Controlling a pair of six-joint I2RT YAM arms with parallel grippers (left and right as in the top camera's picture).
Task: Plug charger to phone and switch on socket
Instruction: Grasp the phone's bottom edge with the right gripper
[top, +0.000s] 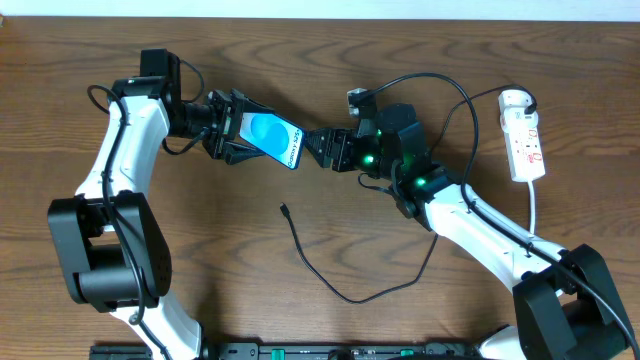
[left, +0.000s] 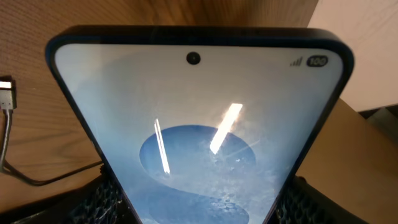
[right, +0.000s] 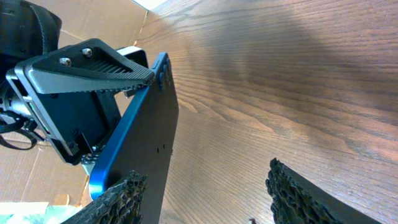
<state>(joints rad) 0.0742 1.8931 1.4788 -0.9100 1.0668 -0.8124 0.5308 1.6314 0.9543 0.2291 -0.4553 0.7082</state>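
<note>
One phone (top: 275, 138) sits in the left end effector (top: 238, 138).

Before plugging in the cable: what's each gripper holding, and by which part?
Left gripper grips the phone by its two long edges, near one end. Right gripper holds nothing, jaws open at the phone's other end.

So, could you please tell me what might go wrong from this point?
1. The phone is held up by the left pincer alone; the open right pincer has it beside one pad, so closing could shove or twist it loose.
2. The charger lies untouched on the table, its tip far from the phone, so plugging may need a regrasp.
</note>
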